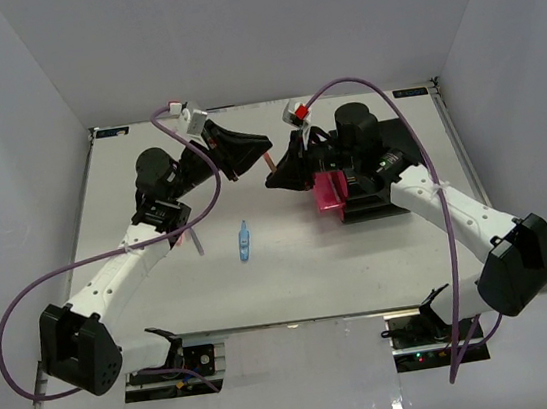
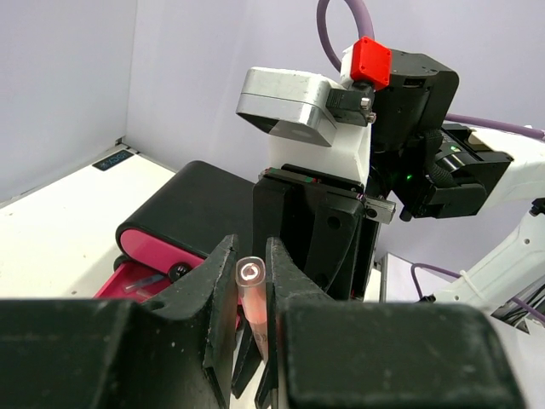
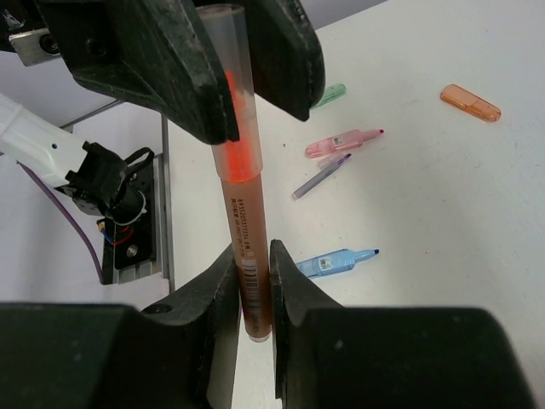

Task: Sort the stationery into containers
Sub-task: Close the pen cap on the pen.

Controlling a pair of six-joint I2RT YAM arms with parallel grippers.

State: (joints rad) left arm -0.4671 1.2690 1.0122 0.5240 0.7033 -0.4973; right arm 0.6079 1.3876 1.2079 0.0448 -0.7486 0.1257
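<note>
An orange highlighter (image 3: 243, 213) is held off the table between both grippers. My left gripper (image 2: 251, 256) is shut on its clear-capped end (image 2: 251, 274). My right gripper (image 3: 253, 264) is shut on the barcoded barrel end. From above, the highlighter (image 1: 269, 164) bridges the two grippers at the table's far middle. The black cabinet (image 1: 373, 191) stands right of them with a pink drawer (image 1: 330, 193) pulled out. On the table lie a light-blue highlighter (image 1: 244, 242) (image 3: 341, 260), a pink highlighter (image 3: 341, 143), a grey-violet pen (image 3: 321, 175), a green piece (image 3: 330, 95) and an orange piece (image 3: 470, 101).
Purple cables (image 1: 24, 298) loop out from both arms over the table's sides. Grey walls close in the table at the back and on both sides. In the left wrist view, a pink drawer front with a black knob (image 2: 179, 271) shows just left of the fingers.
</note>
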